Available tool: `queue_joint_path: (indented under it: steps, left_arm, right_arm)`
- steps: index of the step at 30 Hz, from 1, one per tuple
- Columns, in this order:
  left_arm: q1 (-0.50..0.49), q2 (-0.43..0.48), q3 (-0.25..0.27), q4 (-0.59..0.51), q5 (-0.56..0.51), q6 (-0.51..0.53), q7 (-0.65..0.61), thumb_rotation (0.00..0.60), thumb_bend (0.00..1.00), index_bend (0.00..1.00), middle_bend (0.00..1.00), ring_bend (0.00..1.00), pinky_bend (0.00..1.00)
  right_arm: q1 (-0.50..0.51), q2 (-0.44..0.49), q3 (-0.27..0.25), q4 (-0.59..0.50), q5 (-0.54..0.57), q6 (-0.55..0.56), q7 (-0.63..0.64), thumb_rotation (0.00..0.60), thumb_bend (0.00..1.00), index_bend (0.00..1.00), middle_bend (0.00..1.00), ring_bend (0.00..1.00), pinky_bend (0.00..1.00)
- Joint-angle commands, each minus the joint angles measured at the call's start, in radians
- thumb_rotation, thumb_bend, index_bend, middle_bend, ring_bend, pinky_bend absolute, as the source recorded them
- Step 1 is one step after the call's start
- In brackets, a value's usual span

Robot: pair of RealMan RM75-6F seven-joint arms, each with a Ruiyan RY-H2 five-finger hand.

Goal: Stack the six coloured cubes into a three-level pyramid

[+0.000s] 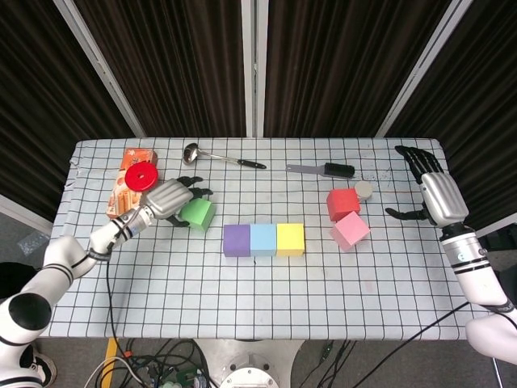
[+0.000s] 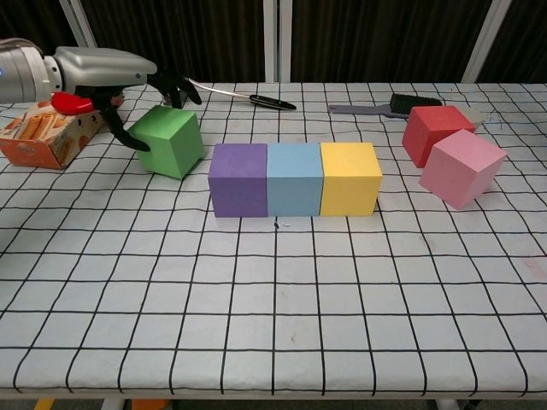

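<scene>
The left robot hand (image 1: 171, 197) reaches over the green cube (image 2: 168, 141), fingers spread around its top and far side, though a firm grasp cannot be confirmed; the cube sits left of a touching row of purple cube (image 2: 239, 179), blue cube (image 2: 294, 178) and yellow cube (image 2: 349, 178) at mid-desk (image 2: 282, 307); the red cube (image 1: 342, 202) and pink cube (image 1: 350, 230) lie together to the right; the right robot hand (image 1: 432, 190) hovers released, fingers apart, near the desk's right edge.

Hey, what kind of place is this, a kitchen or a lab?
Most likely a robotics lab: a table under a gridded cloth, dark curtains behind it, and loose cables on the floor.
</scene>
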Motion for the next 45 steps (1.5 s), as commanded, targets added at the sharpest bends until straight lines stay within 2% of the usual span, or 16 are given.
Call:
queue_joint_path:
  steps: [1, 5, 8, 12, 14, 16, 20, 27, 33, 39, 45]
  left_arm:
    - [-0.009, 0.038, -0.034, -0.044, -0.043, -0.005, 0.062, 0.6, 0.23, 0.18, 0.51, 0.12, 0.21]
    - [-0.005, 0.119, -0.103, -0.19, -0.137, -0.049, 0.201, 0.6, 0.23, 0.18, 0.54, 0.15, 0.22]
    - [0.019, 0.212, -0.171, -0.406, -0.265, -0.113, 0.308, 0.6, 0.23, 0.18, 0.56, 0.18, 0.22]
    - [0.06, 0.355, -0.262, -0.753, -0.52, -0.208, 0.451, 0.6, 0.22, 0.18, 0.57, 0.2, 0.22]
    - [0.071, 0.406, -0.288, -0.879, -0.621, -0.22, 0.506, 0.6, 0.21, 0.18, 0.58, 0.21, 0.22]
    - [0.08, 0.425, -0.296, -0.945, -0.665, -0.199, 0.56, 0.6, 0.2, 0.18, 0.58, 0.21, 0.22]
    - [0.107, 0.412, -0.296, -1.035, -0.731, -0.115, 0.685, 0.6, 0.19, 0.18, 0.59, 0.21, 0.21]
    - [0.163, 0.349, -0.318, -1.098, -0.741, 0.018, 0.711, 0.6, 0.18, 0.18, 0.59, 0.23, 0.21]
    - [0.188, 0.343, -0.318, -1.124, -0.75, 0.041, 0.745, 0.6, 0.18, 0.18, 0.6, 0.23, 0.2]
    - [0.212, 0.309, -0.352, -1.149, -0.795, 0.076, 0.734, 0.6, 0.18, 0.18, 0.6, 0.23, 0.2]
    - [0.211, 0.307, -0.337, -1.133, -0.77, 0.063, 0.787, 0.6, 0.18, 0.18, 0.6, 0.23, 0.19]
  right_arm:
    - [-0.002, -0.002, -0.001, 0.007, -0.012, 0.005, 0.014, 0.6, 0.0, 0.0, 0.07, 0.0, 0.0]
    - [-0.001, -0.008, -0.002, 0.027, -0.03, 0.008, 0.051, 0.6, 0.0, 0.0, 0.07, 0.0, 0.0]
    - [0.0, -0.01, -0.004, 0.044, -0.05, 0.012, 0.086, 0.6, 0.0, 0.0, 0.07, 0.0, 0.0]
    - [-0.005, -0.003, -0.007, 0.053, -0.082, 0.036, 0.128, 0.6, 0.0, 0.0, 0.07, 0.0, 0.0]
    - [-0.014, 0.003, -0.009, 0.051, -0.094, 0.056, 0.145, 0.6, 0.0, 0.0, 0.07, 0.0, 0.0]
    - [-0.026, 0.007, -0.014, 0.048, -0.102, 0.073, 0.158, 0.6, 0.0, 0.0, 0.07, 0.0, 0.0]
    - [-0.057, 0.018, -0.028, 0.038, -0.107, 0.105, 0.17, 0.6, 0.0, 0.0, 0.08, 0.0, 0.0]
    - [-0.096, 0.04, -0.032, 0.019, -0.1, 0.142, 0.194, 0.6, 0.0, 0.0, 0.08, 0.0, 0.0]
    - [-0.097, 0.058, -0.023, -0.008, -0.097, 0.145, 0.174, 0.6, 0.0, 0.0, 0.08, 0.0, 0.0]
    - [-0.093, 0.064, -0.012, -0.038, -0.093, 0.145, 0.154, 0.6, 0.0, 0.0, 0.08, 0.0, 0.0]
    - [-0.095, 0.08, -0.009, -0.06, -0.089, 0.144, 0.125, 0.6, 0.0, 0.0, 0.08, 0.0, 0.0]
